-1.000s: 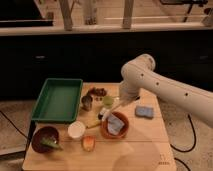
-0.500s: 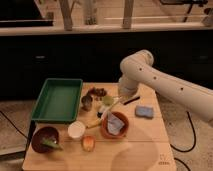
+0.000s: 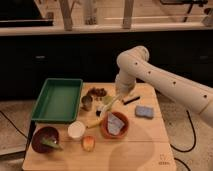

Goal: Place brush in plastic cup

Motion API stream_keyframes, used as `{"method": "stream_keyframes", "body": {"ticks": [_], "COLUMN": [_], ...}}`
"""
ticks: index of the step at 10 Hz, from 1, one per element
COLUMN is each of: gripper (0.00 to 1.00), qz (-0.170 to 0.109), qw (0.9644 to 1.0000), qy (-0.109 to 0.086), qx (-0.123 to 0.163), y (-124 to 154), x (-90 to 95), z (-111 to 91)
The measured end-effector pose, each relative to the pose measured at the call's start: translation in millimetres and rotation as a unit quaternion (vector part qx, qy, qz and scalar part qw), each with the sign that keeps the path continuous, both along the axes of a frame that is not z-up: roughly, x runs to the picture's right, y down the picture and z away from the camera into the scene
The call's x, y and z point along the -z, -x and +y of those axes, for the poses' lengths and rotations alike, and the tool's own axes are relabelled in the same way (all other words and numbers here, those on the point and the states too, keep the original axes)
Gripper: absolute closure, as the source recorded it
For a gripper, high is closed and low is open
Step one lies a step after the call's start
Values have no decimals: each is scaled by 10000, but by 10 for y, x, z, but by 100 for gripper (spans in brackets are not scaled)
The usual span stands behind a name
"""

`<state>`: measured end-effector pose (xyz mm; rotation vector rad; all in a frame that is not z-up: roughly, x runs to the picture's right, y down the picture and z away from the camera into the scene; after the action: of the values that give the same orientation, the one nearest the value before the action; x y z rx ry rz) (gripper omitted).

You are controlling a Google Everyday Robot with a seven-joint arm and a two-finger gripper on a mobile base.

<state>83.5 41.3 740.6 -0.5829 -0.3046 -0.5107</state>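
My gripper [image 3: 121, 96] hangs from the white arm over the middle of the wooden table. It is shut on the brush [image 3: 111, 104], gripping the white handle near its upper end. The brush lies slanted, with its dark head [image 3: 99, 112] down to the left, close to the table. The pale yellow-green plastic cup [image 3: 107, 99] stands just left of the gripper, under and behind the handle and partly hidden by it. The grey metal cup [image 3: 87, 103] stands to its left.
A green tray [image 3: 57, 99] sits at the left. A terracotta bowl [image 3: 114, 125] with grey contents is just in front of the brush head. Also on the table are a white cup [image 3: 76, 130], a blue sponge [image 3: 144, 111], a dark bowl [image 3: 44, 139], an orange object [image 3: 88, 143] and a brown item [image 3: 97, 92].
The gripper has shifted a little with the brush. Everything else on the table is as before.
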Motion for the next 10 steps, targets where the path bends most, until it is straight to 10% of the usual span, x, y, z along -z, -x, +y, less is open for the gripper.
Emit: {"method": "stream_keyframes", "body": {"ticks": [10], "gripper": [96], "qz": [-304], "qw": [9983], "qy": [382], "qx": [328], "y": [239], "x": [-436], "z": [-113]}}
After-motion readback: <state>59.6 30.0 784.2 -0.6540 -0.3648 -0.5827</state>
